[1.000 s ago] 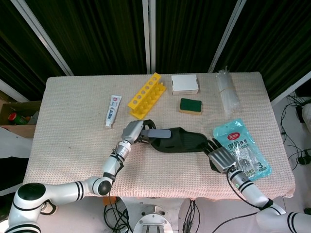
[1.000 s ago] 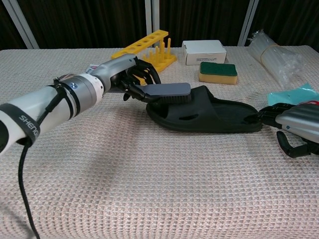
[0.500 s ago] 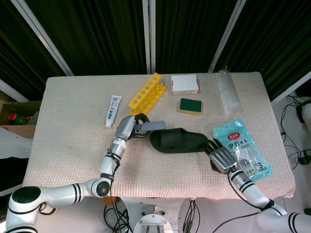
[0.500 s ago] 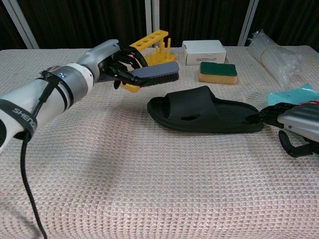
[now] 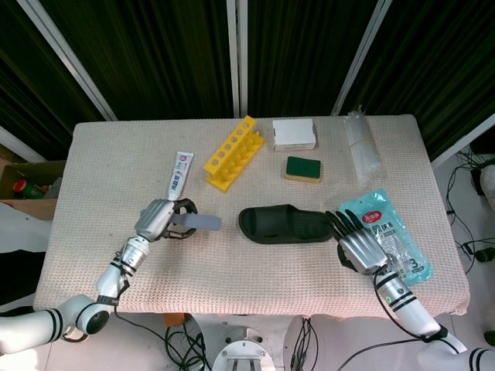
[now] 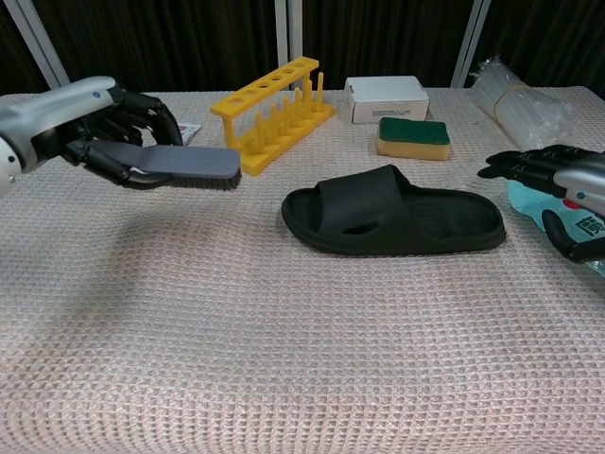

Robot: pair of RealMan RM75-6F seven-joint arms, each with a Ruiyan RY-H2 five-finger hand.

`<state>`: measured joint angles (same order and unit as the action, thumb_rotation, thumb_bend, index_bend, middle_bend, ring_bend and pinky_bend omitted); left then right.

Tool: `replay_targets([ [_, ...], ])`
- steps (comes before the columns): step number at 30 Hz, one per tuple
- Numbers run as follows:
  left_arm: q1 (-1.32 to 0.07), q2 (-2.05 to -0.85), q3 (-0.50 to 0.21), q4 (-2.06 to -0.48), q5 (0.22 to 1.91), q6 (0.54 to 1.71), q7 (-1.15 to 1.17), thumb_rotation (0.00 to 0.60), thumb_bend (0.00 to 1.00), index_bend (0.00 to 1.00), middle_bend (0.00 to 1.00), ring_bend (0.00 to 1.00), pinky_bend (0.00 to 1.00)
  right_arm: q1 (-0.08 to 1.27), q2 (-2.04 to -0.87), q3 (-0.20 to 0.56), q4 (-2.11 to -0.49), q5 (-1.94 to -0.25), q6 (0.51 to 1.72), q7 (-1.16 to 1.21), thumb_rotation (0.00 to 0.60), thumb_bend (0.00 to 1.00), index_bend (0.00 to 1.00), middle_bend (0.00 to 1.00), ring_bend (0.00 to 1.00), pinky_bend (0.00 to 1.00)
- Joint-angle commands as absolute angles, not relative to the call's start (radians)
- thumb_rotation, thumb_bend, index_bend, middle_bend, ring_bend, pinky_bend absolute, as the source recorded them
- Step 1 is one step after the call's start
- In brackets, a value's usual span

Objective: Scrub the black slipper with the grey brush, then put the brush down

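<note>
The robot's left hand [image 5: 158, 219] is gripping the handle of the grey brush [image 5: 196, 223], holding it level above the woven table cover [image 5: 116, 170], bristles down, with the head pointing toward 3 o'clock in the head view. At 3 o'clock from the brush, well apart from it, the black slipper [image 5: 285, 225] is lying flat on the cover, toe end nearest the brush. Just beyond the slipper's heel, the right hand [image 5: 358, 246] is hovering with fingers spread and holding nothing, resting partly over a teal packet [image 5: 394, 239]. At 12 o'clock from the slipper, a green sponge [image 5: 303, 168], a white box [image 5: 294, 133] and a yellow rack [image 5: 233, 151] are sitting near the far edge, with a toothpaste tube [image 5: 179, 175] at 12 o'clock from the left hand.
</note>
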<state>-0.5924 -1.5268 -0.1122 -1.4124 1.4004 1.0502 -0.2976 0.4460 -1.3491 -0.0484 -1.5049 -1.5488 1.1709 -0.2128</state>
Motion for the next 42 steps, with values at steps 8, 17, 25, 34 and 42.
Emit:
replay_targets([
  [8,-0.557,-1.577,-0.031,-1.219,1.492,1.076,-0.378,0.600,0.47,0.78,0.81,0.69,0.72,0.357,-1.331,0.004,-1.464,-1.666,1.447,-0.040,0.470,0.77,0.00,0.00,0.00,0.00],
  [17,-0.553,-1.643,-0.022,-1.102,1.497,1.071,-0.449,0.600,0.47,0.78,0.81,0.69,0.72,0.347,-1.312,0.022,-1.482,-1.665,1.459,-0.037,0.471,0.77,0.00,0.00,0.00,0.00],
  [25,-0.555,-1.658,-0.016,-1.060,1.482,1.030,-0.471,0.600,0.47,0.77,0.80,0.68,0.72,0.344,-1.318,0.025,-1.477,-1.663,1.447,-0.041,0.471,0.76,0.00,0.00,0.00,0.00],
  [34,-0.562,-1.664,-0.015,-1.055,1.488,1.022,-0.442,0.600,0.46,0.70,0.74,0.62,0.68,0.346,-1.317,0.032,-1.485,-1.664,1.432,-0.060,0.471,0.80,0.00,0.00,0.00,0.00],
  [42,-0.567,-1.641,0.000,-1.073,1.497,1.002,-0.429,0.435,0.45,0.48,0.50,0.43,0.55,0.341,-1.318,0.037,-1.481,-1.667,1.439,-0.070,0.469,0.79,0.00,0.00,0.00,0.00],
])
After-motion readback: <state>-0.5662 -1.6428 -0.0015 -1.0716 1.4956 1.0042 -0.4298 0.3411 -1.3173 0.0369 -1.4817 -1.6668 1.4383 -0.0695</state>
